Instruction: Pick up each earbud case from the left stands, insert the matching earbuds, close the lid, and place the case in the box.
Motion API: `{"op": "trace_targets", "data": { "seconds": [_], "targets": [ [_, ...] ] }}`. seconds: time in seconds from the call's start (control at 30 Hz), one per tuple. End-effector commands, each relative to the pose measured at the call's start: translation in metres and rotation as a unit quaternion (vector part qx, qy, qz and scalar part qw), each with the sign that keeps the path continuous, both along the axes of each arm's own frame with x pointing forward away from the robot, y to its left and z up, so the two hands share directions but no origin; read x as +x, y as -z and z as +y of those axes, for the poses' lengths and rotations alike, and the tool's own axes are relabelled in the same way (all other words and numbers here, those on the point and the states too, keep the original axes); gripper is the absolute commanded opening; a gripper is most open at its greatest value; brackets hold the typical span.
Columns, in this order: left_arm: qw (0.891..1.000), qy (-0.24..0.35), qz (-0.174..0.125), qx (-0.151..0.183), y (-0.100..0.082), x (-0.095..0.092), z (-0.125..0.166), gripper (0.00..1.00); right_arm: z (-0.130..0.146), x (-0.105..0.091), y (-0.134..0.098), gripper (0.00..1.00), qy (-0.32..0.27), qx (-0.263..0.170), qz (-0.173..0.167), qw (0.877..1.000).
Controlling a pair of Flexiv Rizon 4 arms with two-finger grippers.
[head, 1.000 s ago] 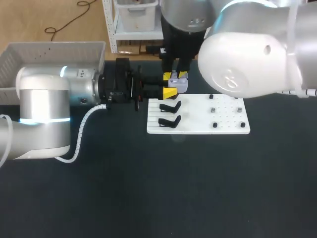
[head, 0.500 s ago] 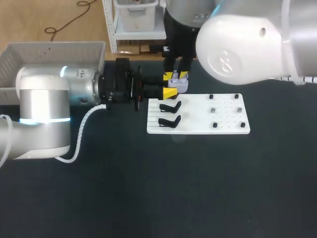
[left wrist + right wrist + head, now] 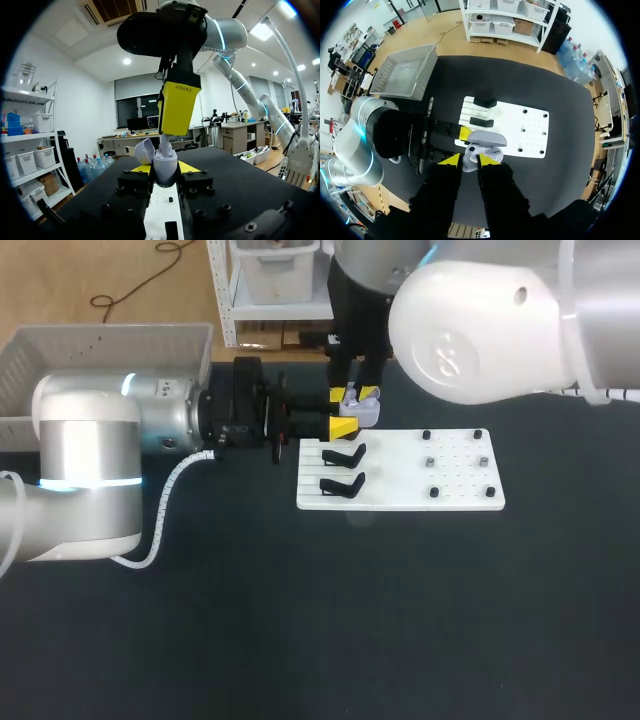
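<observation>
A white earbud case (image 3: 367,412) with its lid (image 3: 144,150) swung open sits just behind the white board (image 3: 400,502). My left gripper (image 3: 350,416) comes in level from the left and is shut on the case's base (image 3: 165,167). My right gripper (image 3: 357,395) hangs straight down over the open case. Its yellow finger (image 3: 177,107) ends just above the cup, and a small white earbud (image 3: 164,145) pinched at its tip reaches into it. In the right wrist view the lid (image 3: 487,137) lies ahead of my right gripper (image 3: 469,160).
Two black stands (image 3: 345,455) (image 3: 343,485) stand bare on the board's left part. Several small dark pegs (image 3: 428,462) dot its right part. A white box (image 3: 100,340) sits at the table's far left, behind my left arm.
My right arm's upper part has swung a little to the left. Both grippers and the case have kept their place.
</observation>
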State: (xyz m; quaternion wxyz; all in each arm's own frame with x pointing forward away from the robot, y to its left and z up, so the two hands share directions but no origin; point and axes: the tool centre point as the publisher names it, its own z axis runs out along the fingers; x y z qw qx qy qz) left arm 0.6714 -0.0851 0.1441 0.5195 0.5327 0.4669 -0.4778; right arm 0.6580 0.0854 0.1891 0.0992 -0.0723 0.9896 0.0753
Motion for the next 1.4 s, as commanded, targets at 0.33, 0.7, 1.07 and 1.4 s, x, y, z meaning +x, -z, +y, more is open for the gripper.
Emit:
{"op": "trace_targets", "data": {
  "seconds": [0.33, 0.7, 1.07, 1.4],
  "targets": [
    [1.0, -0.003, -0.001, 0.0, 0.0, -0.001, 0.0, 0.0, -0.007, 0.0, -0.004, 0.0, -0.024, 0.046, 0.021, 0.998],
    [1.0, -0.003, -0.001, 0.0, 0.0, -0.001, 0.0, 0.0, -0.009, 0.007, -0.001, 0.0, -0.039, 0.047, 0.029, 0.998],
    [1.0, -0.003, -0.001, 0.0, 0.0, -0.001, 0.0, 0.0, -0.008, 0.008, -0.001, 0.0, -0.044, 0.043, 0.033, 0.998],
    [1.0, -0.003, -0.001, 0.0, 0.0, -0.001, 0.0, 0.0, -0.009, 0.004, 0.0, 0.0, -0.046, 0.04, 0.036, 0.998]
  ]
}}
